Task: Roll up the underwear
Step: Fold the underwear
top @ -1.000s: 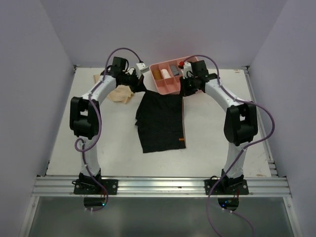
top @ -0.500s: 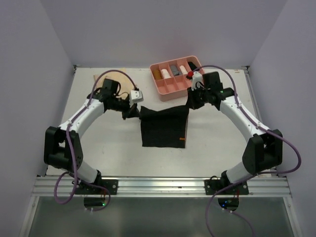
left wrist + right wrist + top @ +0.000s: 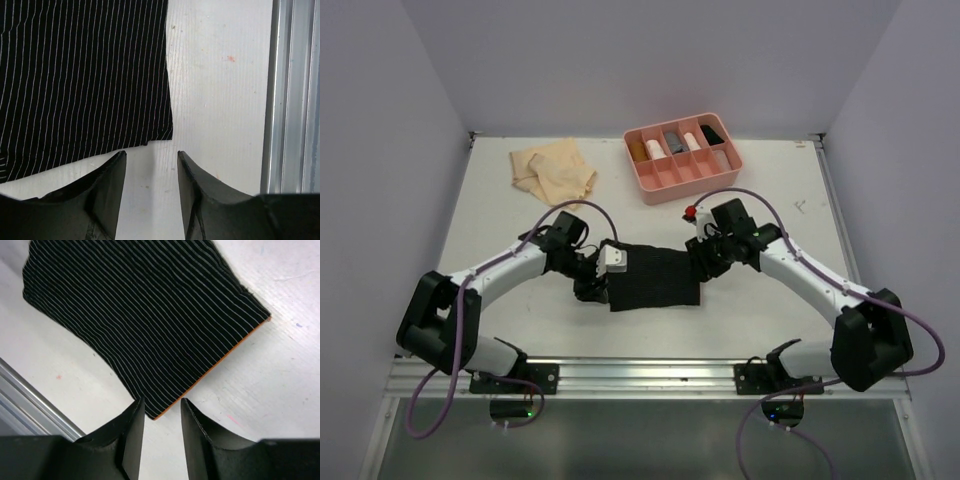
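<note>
Black pinstriped underwear (image 3: pixel 655 280) flat between left gripper (image 3: pixel 150 160) and right gripper (image 3: pixel 162 407), both parted, empty; tan underwear (image 3: pixel 555 170), pink tray (image 3: pixel 685 190) beyond

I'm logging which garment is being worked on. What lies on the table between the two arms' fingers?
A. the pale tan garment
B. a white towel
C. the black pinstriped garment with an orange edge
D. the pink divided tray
C: the black pinstriped garment lies flat between the open left fingers and right fingers, while the tan garment and pink tray sit farther back.
</note>
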`<state>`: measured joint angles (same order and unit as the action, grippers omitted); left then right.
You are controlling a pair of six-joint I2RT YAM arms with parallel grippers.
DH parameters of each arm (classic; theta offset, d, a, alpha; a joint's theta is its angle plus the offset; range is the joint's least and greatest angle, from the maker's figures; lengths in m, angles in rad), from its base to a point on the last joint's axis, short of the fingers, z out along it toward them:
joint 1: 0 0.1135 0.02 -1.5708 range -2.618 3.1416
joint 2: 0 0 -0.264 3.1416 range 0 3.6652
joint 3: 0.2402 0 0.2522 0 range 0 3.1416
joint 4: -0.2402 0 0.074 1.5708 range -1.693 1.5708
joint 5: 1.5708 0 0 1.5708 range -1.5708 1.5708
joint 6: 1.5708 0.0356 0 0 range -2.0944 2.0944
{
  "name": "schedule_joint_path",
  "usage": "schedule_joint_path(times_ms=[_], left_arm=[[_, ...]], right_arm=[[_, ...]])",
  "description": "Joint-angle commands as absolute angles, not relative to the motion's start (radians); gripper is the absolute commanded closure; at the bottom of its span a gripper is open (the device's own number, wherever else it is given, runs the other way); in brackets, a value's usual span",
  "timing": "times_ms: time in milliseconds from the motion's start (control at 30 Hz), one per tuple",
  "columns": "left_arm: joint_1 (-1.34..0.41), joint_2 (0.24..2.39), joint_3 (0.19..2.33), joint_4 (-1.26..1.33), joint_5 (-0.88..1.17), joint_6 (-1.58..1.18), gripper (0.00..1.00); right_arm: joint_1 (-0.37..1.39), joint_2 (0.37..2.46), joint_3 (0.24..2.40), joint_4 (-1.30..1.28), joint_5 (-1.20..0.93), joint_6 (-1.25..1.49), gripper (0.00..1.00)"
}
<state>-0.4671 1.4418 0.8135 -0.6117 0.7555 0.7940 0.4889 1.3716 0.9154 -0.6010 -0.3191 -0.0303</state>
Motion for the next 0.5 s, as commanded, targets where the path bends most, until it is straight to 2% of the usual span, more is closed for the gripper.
schedule_joint_path(times_ms=[0,67,267,467], left_arm=[[-0.466,1.359,0.799,-0.554,0.723,0.776,0.50],[-0.466,1.342,0.813,-0.557,0.703,0.769,0.50],[-0.460,1.359,0.853,-0.466,0.696,0.649,0.54],[-0.462,1.394,0.847,-0.480,0.713,0.757,0.52]], right_arm=[[0.485,1.275,0.916,-0.597,-0.243,0.047,0.60],[0.485,1.258,0.922,-0.606,-0.250,0.073,0.60],[0.486,1.282,0.870,-0.529,-0.322,0.224,0.71],[0.485,1.313,0.865,-0.601,-0.187,0.294,0.57]])
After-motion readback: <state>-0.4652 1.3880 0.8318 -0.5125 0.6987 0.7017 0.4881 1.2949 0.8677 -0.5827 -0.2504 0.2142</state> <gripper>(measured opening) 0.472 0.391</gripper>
